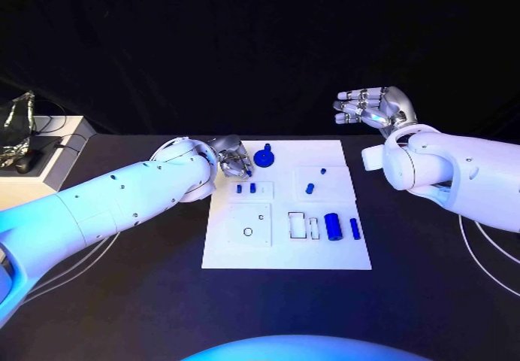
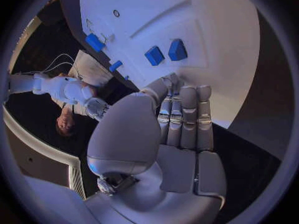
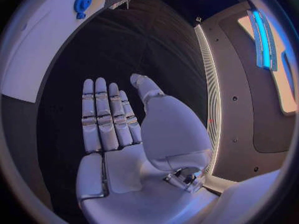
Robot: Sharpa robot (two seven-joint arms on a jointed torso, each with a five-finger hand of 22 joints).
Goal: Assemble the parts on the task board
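While the left hand (image 1: 228,159) is lowered at the upper left corner of the task board (image 1: 287,256), its fingers are seen stretched out flat and side by side in the left wrist view, with something most likely held in the hand. Just to its right in the head view a blue gear (image 1: 264,159) lies on the board, close to the fingertips; whether it is touched cannot be told. The step is judged to be a setting down of what is held, so an opening of the fingers would be called for next. Below the hand, small blue parts (image 1: 247,188) sit in a shallow recess, another blue part (image 1: 310,188) in the recess to the right, and a blue cylinder (image 1: 333,226) by the slots at lower right. The right hand (image 1: 372,107) is raised off the table (image 1: 141,301) at upper right, open and empty.
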